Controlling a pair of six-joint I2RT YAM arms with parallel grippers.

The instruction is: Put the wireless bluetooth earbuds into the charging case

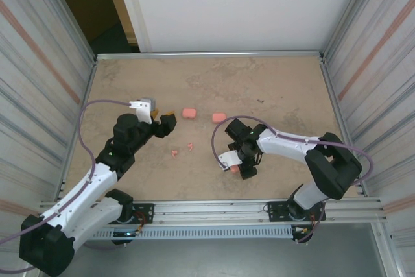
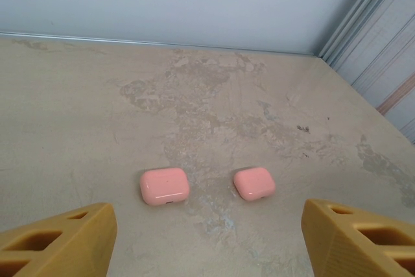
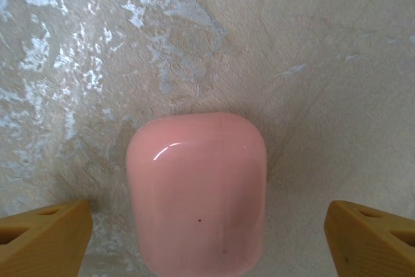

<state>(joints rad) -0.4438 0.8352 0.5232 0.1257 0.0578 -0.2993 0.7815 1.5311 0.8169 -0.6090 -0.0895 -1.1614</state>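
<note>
Hovering low over the beige mottled table (image 1: pixel 292 89), the right tool (image 3: pixel 207 228) stood released. Its two orange fingers (image 3: pixel 45 235) were wide apart on either side of a glossy pink rounded-rectangle plastic case (image 3: pixel 198 192). Bare table showed in the gap on each side, so neither finger touched this case. Its lid was shut and it lay flat. In the top view it peeked out from under the right tool, right of the table's middle and toward the near edge.

The left tool (image 2: pixel 207 222) was released too. Its orange fingers sat at the lower corners of its wrist view with nothing between them, held above the table left of the middle. Ahead of it lay a second pink case (image 2: pixel 165 185) and a third pink case (image 2: pixel 254 183), side by side, near each other but apart. Both were shut and lay around the table's middle.

One tiny salmon-pink plastic earbud (image 1: pixel 174 154) and a second earbud (image 1: pixel 190 146) lay loose on the bare table between the two arms. They were closer to the near edge than the second and third cases. The pair were near each other, and both were apart from every case. They were too small to tell which way they faced. Neither tool touched them.
</note>
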